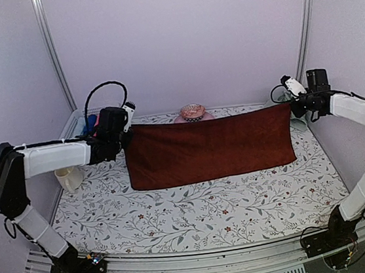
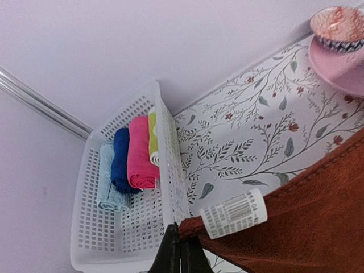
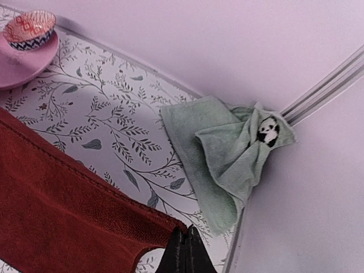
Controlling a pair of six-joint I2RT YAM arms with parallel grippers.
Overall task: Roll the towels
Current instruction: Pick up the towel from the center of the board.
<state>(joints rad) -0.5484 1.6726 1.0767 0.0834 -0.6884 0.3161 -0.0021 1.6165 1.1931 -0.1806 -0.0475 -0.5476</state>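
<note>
Holding the dark red-brown towel (image 1: 210, 148) by its two far corners, we have it stretched wide across the floral table cover (image 1: 198, 217). The left gripper (image 1: 127, 129) is pinched tight on the corner that carries the barcode label (image 2: 233, 213), and the right gripper (image 1: 292, 104) is pinched tight on the opposite corner. Both wrist views show the fingers pressed together with cloth caught between them. The far edge hangs raised between the arms, and the near edge appears to lie on the cover. We judge the step in hand to be laying the towel out flat before rolling it.

To do it well, we keep both corners level and the cloth lightly taut so that no fold forms in the middle. We lower both arms together, not one ahead of the other. We set the far edge down short of the patterned bowl (image 1: 193, 111) on its pink plate (image 2: 341, 71), which stand just behind the towel, so the cloth does not drape over them. We let go only once the corners rest on the cover.

The pale green towel (image 3: 227, 153) with its panda-like motif lies crumpled in the far right corner, near the right gripper and apart from the red one, not yet rolled. The white basket (image 2: 170, 187) at the far left holds rolled cloths (image 2: 139, 153), which is likely where finished rolls go.
</note>
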